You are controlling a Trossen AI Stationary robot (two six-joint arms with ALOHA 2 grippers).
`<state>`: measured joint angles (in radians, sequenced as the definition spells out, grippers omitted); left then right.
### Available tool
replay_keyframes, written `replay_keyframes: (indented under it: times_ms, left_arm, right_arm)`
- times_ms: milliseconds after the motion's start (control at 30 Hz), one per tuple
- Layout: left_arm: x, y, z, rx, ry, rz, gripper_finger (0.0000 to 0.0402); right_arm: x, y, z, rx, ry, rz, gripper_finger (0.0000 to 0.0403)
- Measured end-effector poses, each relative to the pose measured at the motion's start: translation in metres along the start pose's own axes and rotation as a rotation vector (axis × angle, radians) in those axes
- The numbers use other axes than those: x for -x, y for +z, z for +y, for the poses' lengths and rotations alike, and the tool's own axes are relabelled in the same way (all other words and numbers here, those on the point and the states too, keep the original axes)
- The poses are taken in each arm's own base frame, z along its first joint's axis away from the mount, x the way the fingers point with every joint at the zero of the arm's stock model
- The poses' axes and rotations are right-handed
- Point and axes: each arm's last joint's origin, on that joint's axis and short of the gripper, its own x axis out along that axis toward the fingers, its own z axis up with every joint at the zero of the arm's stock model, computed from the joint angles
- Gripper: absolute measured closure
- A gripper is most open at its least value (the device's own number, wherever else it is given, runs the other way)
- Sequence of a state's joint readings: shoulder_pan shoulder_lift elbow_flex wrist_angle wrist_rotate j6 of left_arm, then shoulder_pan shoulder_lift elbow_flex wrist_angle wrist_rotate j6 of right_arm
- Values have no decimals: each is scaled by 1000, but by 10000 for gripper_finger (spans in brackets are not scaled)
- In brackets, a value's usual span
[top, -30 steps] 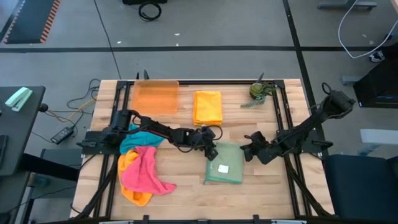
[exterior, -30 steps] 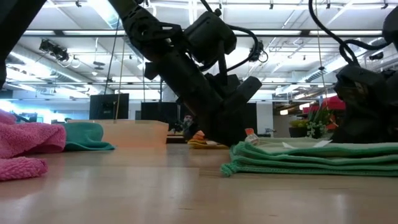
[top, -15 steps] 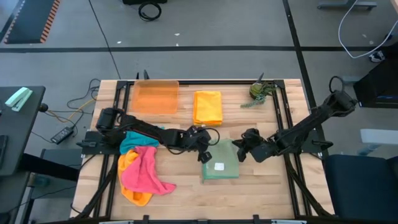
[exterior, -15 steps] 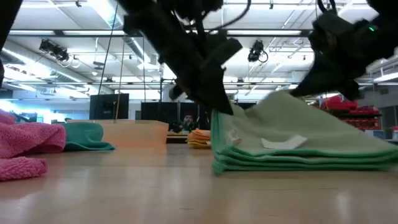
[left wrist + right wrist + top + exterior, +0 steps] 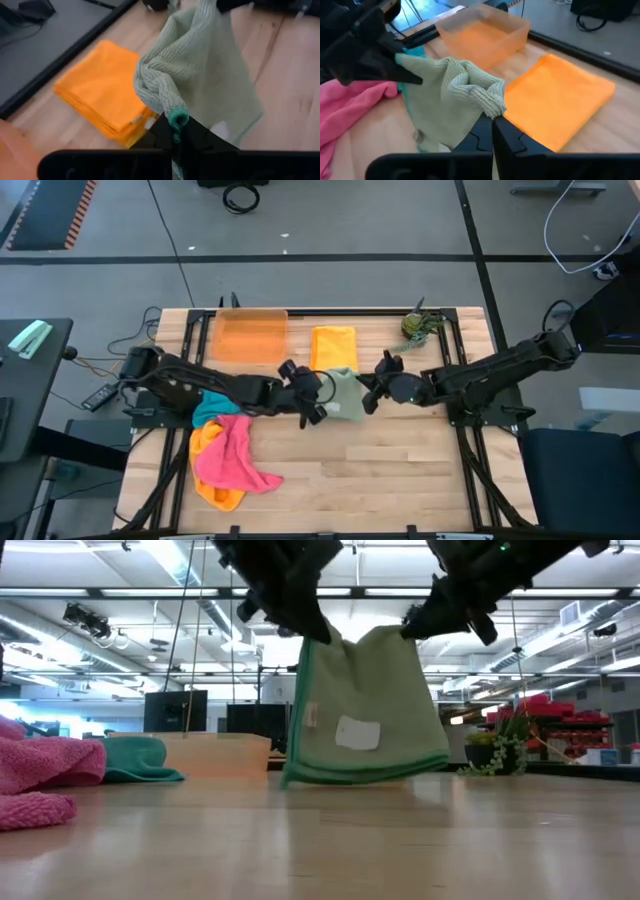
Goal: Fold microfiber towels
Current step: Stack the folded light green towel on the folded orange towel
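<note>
A folded sage-green towel [image 5: 345, 394] with a white tag [image 5: 358, 733] hangs in the air between my two grippers, clear of the table, over the table's middle. My left gripper [image 5: 318, 392] is shut on its left top corner, my right gripper [image 5: 372, 392] on its right top corner. A folded orange towel [image 5: 334, 346] lies flat on the table just beyond it. A heap of pink [image 5: 230, 451], orange and teal [image 5: 212, 408] towels lies at the near left. My left gripper pinches the green towel's bunched top corner [image 5: 167, 102] between its two fingers, several layers together, coming slanting down from the table's left. The towel hangs below, clear of the table. My right gripper pinches the towel's other top corner [image 5: 489, 102] between its two fingers, several layers bunched, coming slanting down from the table's right. The top edge sags slightly between the grippers.
A translucent orange tray [image 5: 250, 335] stands at the far left. A small potted plant [image 5: 417, 327] stands at the far right. Bare wood shows in front of the hanging towel, toward the near edge.
Both grippers have closed on the folded green towel's corners and risen, moving toward the table's far edge and slightly toward its left. The towel, flat on the table a second ago, has been lifted clear and now hangs upright near the orange towel.
</note>
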<state>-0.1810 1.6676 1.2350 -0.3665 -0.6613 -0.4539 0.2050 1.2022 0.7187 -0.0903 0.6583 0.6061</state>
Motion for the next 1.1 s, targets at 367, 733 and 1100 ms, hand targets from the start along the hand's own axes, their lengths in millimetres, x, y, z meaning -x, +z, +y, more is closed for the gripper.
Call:
replay_keyframes:
  times_ms: [367, 733, 1100]
  left_arm:
    - [7, 26, 36, 1, 47, -55, 384]
    - [-18, 42, 83, 17, 140, -36, 382]
    - [-39, 48, 113, 36, 156, -15, 381]
  right_arm:
    - [-3, 46, -9, 16, -40, -61, 401]
    - [-21, 71, -45, -54, -103, -55, 401]
    - [-51, 72, -75, -66, -170, 9, 401]
